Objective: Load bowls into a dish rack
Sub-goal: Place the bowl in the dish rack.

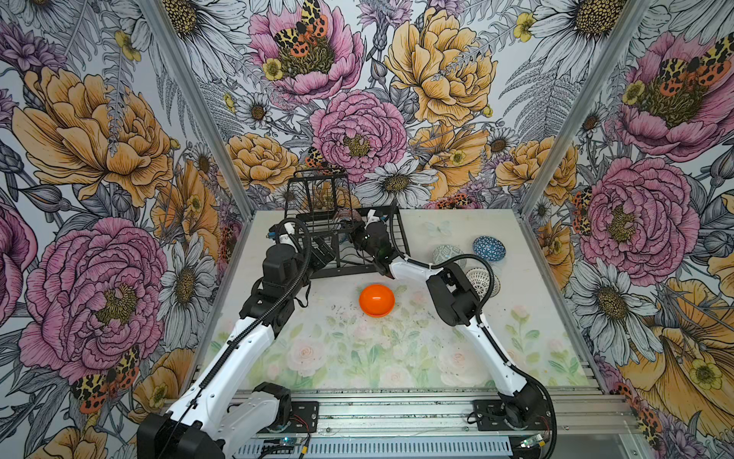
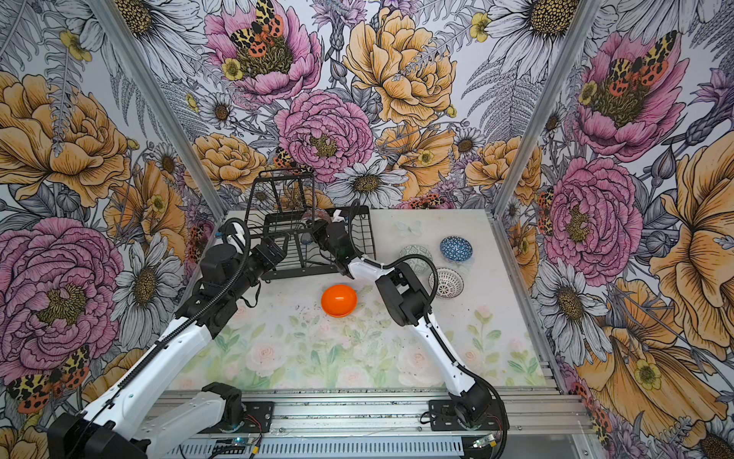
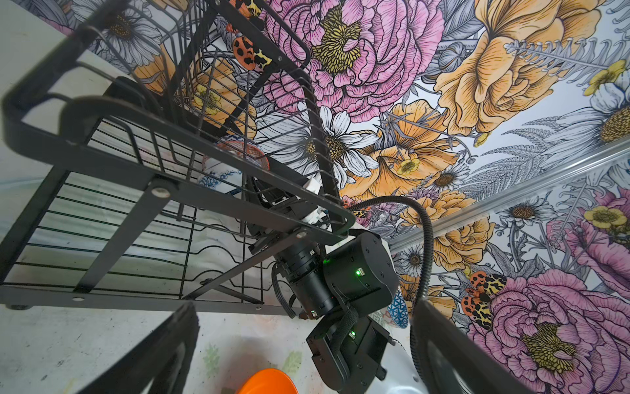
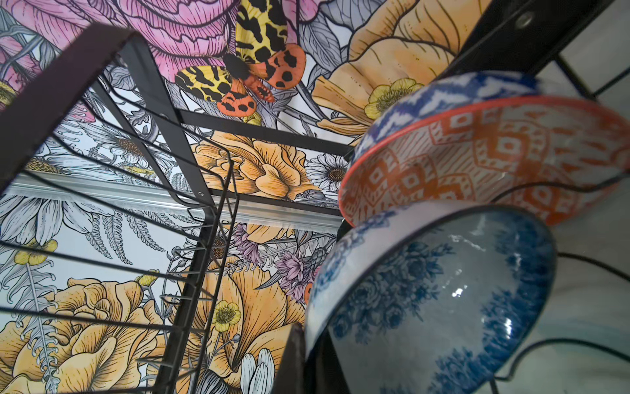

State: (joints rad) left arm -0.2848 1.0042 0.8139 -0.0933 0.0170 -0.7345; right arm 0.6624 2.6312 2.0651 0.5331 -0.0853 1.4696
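The black wire dish rack (image 1: 349, 272) stands at the back of the table. Inside it my right gripper (image 4: 308, 344) is shut on the rim of the blue-white floral bowl (image 4: 443, 300), which stands on edge among the slot wires. The orange-white bowl (image 4: 477, 157) stands on edge just behind it. My left gripper (image 1: 323, 252) hangs open and empty at the rack's front left side. The plain orange bowl (image 1: 376, 300) stands upright in front of the rack, also showing in the left wrist view (image 3: 267, 382).
Three bowls sit on the table right of the rack: pale green-grey (image 1: 448, 254), dark blue geometric (image 1: 489, 248) and black-white lattice (image 1: 478, 280), partly behind my right arm. The rack's raised basket tier (image 1: 317, 190) stands at its left end. Flowered walls close in three sides.
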